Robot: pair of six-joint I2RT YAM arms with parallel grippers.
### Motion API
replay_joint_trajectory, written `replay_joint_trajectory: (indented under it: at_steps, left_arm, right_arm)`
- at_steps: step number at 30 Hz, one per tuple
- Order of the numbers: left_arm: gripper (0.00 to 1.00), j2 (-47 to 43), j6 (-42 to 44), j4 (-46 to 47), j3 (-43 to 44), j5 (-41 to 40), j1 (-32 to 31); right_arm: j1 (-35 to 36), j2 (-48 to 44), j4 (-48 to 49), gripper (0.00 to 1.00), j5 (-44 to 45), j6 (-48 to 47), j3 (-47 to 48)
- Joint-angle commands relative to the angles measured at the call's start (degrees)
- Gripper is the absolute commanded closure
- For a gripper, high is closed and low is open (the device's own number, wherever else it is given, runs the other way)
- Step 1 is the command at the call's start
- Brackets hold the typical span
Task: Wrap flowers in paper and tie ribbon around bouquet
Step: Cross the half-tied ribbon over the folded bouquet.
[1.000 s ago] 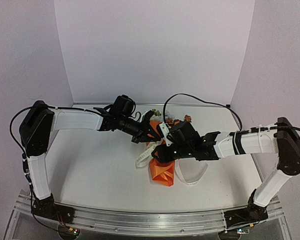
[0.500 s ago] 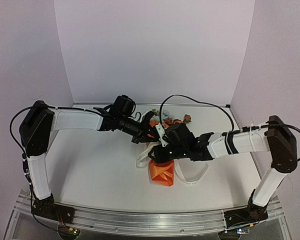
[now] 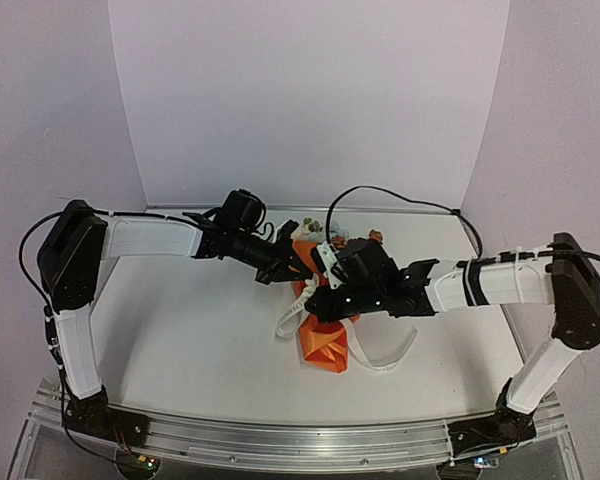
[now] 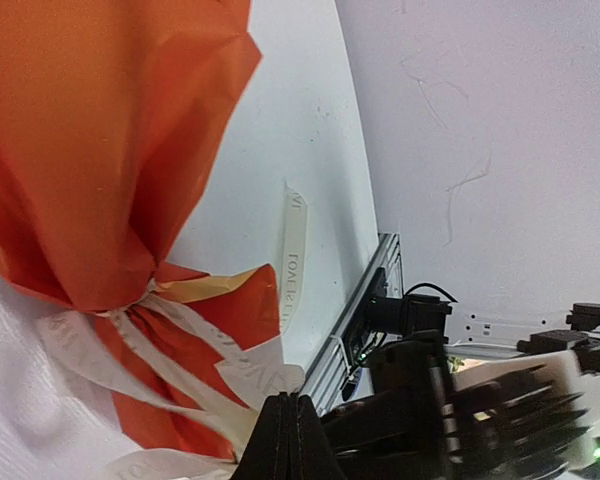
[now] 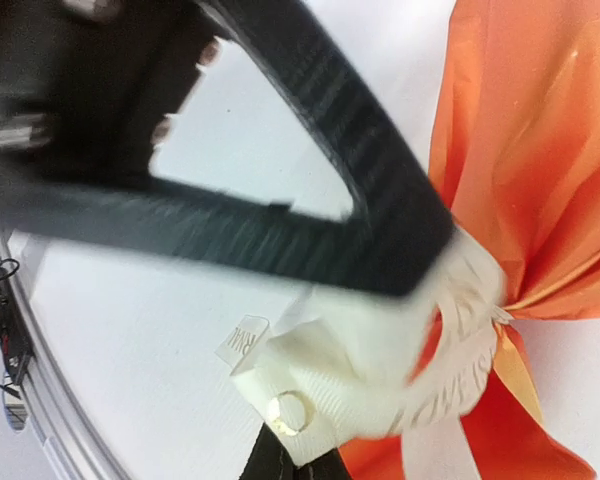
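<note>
The bouquet lies mid-table, its orange paper (image 3: pixel 323 345) pinched to a neck and a few flowers (image 3: pixel 373 238) showing at the far end behind the arms. The cream ribbon (image 3: pixel 288 322) is wound round that neck (image 4: pixel 130 305), and loose lengths trail over the table (image 3: pixel 388 358). My left gripper (image 3: pixel 296 270) is shut, with a ribbon end (image 4: pixel 265 378) clamped between its tips (image 4: pixel 288 435). Just in front of it, my right gripper (image 3: pixel 316 303) is shut on a folded ribbon end (image 5: pixel 325 420) at the bottom of the right wrist view, beside the orange paper (image 5: pixel 540 150).
White backdrop walls (image 3: pixel 310 100) enclose the table at the back and sides. An aluminium rail (image 3: pixel 300 440) with both arm bases runs along the near edge. The two wrists are crowded together over the bouquet, and the left gripper's black body (image 5: pixel 280 230) fills the top of the right wrist view.
My right gripper has gone from open to shut on the ribbon end. The left arm has drawn back slightly to the left, and more orange paper shows between the grippers.
</note>
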Motion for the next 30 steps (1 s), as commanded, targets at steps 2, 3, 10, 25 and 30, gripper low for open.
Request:
replay_joint_trajectory:
  at_steps: [2, 3, 10, 25, 30]
  left_arm:
    - [1.00, 0.34, 2.43, -2.76, 0.70, -4.44, 1.19]
    - [1.00, 0.43, 2.58, -2.83, 0.60, -4.89, 1.32]
    - [1.00, 0.59, 3.62, -2.66, -0.68, -7.04, 1.50]
    - [1.00, 1.84, 3.15, 1.23, -3.02, -4.56, -0.96]
    - [1.00, 1.35, 2.94, 1.25, -3.77, -4.22, -1.04]
  right_arm:
    - [-1.30, -6.75, -6.46, 1.00, -2.31, 1.44, -0.46]
    - [-1.58, -7.09, -8.32, 1.00, -2.98, 1.60, -0.21]
    - [-4.79, -9.30, -17.97, 1.00, -8.26, 2.39, 0.60]
    - [-8.72, -11.45, -25.17, 1.00, -9.60, 1.39, -1.45]
    - [-9.60, -12.96, -28.60, 1.00, -6.89, 3.63, 0.09]
